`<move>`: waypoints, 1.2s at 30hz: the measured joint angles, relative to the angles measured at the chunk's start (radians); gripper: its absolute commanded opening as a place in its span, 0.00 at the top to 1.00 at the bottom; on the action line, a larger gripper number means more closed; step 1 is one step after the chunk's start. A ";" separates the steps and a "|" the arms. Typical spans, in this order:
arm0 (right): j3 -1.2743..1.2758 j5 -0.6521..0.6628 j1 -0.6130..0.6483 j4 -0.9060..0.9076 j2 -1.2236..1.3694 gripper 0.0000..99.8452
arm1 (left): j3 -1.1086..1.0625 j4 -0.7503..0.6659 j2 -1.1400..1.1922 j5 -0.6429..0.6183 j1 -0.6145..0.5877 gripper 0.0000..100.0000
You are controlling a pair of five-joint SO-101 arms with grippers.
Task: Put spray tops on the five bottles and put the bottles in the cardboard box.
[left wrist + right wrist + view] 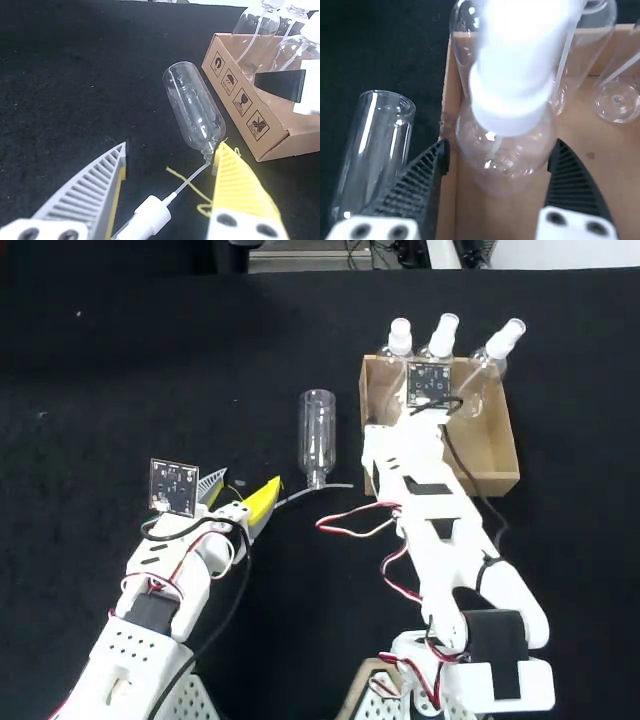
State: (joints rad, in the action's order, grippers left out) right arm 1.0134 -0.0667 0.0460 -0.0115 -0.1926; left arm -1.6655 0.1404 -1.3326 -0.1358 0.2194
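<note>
A clear bottle (317, 435) without a top lies on the black table, neck toward my left gripper (171, 147). That gripper is open, with a grey finger (95, 185) and a yellow finger (240, 190). A white spray top (147, 220) lies between them, and its thin tube (192, 177) runs past the bottle's neck. My right gripper (495, 165) hangs open over the cardboard box (495, 455), its black fingers on either side of a capped bottle (505, 150) standing inside. Three capped bottles (443, 335) stand along the box's far side.
The box's near wall (245, 107) stands close to the lying bottle (375, 150). My right arm (440, 520) stretches from the table's front edge to the box. A loose yellow thread (200, 192) lies by the spray top.
</note>
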 measured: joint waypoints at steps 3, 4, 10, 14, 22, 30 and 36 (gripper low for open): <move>0.000 0.000 0.000 0.000 0.000 0.73 | 0.000 0.000 0.000 0.000 0.000 0.73; 0.000 0.000 0.000 0.000 0.000 0.73 | 0.000 0.000 0.000 0.000 0.000 0.73; 0.000 0.000 0.000 0.000 0.000 0.60 | 0.000 0.000 0.000 0.000 0.000 0.73; 0.000 0.000 0.000 0.000 0.000 0.57 | 0.000 0.000 0.000 0.000 0.000 0.73; 0.023 0.000 0.000 0.049 -0.051 0.57 | 0.000 0.000 0.000 0.000 0.000 0.73; 0.054 0.000 0.005 0.242 -0.230 0.57 | 0.000 0.000 0.000 0.000 0.000 0.73; -0.032 0.000 0.005 0.568 -0.342 0.57 | 0.000 0.000 0.000 0.000 0.000 0.73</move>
State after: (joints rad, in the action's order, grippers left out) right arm 0.9812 -0.0667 0.0506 0.5562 -0.5347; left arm -1.6655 0.1404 -1.3326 -0.1358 0.2194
